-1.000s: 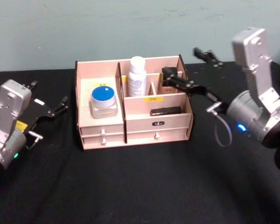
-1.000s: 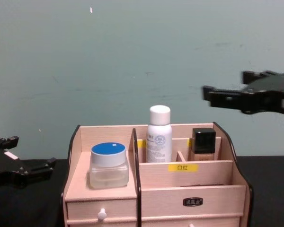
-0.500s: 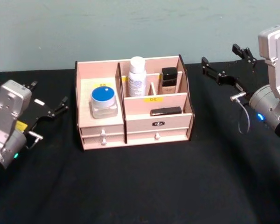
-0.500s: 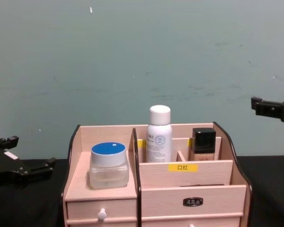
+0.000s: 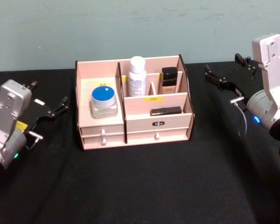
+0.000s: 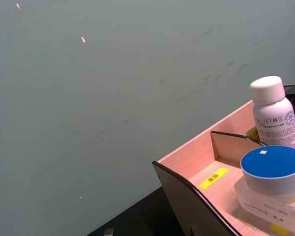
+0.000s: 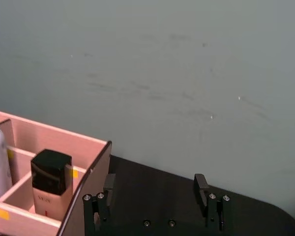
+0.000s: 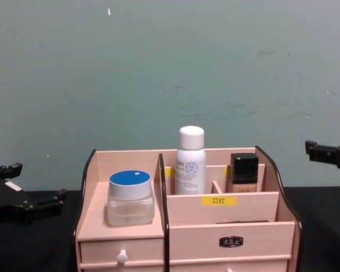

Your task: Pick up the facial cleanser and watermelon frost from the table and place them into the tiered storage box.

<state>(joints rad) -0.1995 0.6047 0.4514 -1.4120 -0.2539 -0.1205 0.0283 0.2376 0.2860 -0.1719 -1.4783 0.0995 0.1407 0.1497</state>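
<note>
A: What does the head view give that the others miss?
B: The whole black table, and near its middle the storage box's two lower drawers. A slim dark thing lies flat on the middle step, above the drawer with the metal pull. The chest view cuts the box off low.

A: How does the box look?
B: Pale wood, stepped, with dark curved side edges and yellow labels. It stands at the table's middle. A clear jar with a blue lid sits on the left shelf; the left wrist view reads "BELLET" on it. Behind, a white bottle with a white cap stands upright in a rear compartment, also printed "BELLET". Just beside it, in the next compartment, a small beige bottle with a black cap stands upright.

A: Any other writing?
B: The chest view shows "口红" on one yellow label.

A: The grippers?
B: The left gripper hovers left of the box, fingers spread, holding nothing. The right gripper hangs to the box's right, farther back; its wrist view shows its fingers apart and empty.
</note>
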